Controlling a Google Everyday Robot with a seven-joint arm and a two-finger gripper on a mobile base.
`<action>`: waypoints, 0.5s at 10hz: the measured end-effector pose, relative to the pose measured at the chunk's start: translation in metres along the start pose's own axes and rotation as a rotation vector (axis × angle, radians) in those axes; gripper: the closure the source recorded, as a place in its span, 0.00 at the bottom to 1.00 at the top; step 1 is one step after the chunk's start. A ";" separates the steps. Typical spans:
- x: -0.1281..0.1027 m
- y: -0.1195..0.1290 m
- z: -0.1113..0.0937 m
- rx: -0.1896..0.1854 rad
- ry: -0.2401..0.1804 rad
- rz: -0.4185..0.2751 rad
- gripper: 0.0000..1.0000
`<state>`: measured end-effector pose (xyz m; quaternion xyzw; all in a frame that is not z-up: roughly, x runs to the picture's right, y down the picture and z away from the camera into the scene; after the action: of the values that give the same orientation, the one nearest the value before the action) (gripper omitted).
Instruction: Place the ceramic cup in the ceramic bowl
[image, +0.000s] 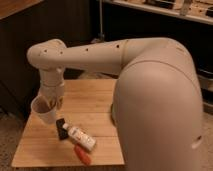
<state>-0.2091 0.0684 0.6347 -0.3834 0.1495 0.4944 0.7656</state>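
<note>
The ceramic cup (44, 111) is small, white and tapered. It hangs tilted above the left part of the wooden table (92, 100). My gripper (50, 102) reaches down from the white arm and is shut on the cup's rim, with one finger inside the cup. Only the left edge of the ceramic bowl shows; the bulk of my arm (155, 100) covers the right side of the table.
A white bottle with a printed label (82, 138) lies on the table's front part, next to a black object (62, 129) and an orange-red object (83, 154). Dark cabinets stand behind the table, shelves at the back right.
</note>
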 end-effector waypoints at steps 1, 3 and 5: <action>0.006 -0.011 -0.008 0.014 -0.002 0.024 1.00; 0.025 -0.031 -0.033 0.054 -0.004 0.070 1.00; 0.051 -0.056 -0.060 0.101 -0.003 0.134 1.00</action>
<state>-0.1275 0.0451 0.5887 -0.3329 0.1985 0.5371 0.7492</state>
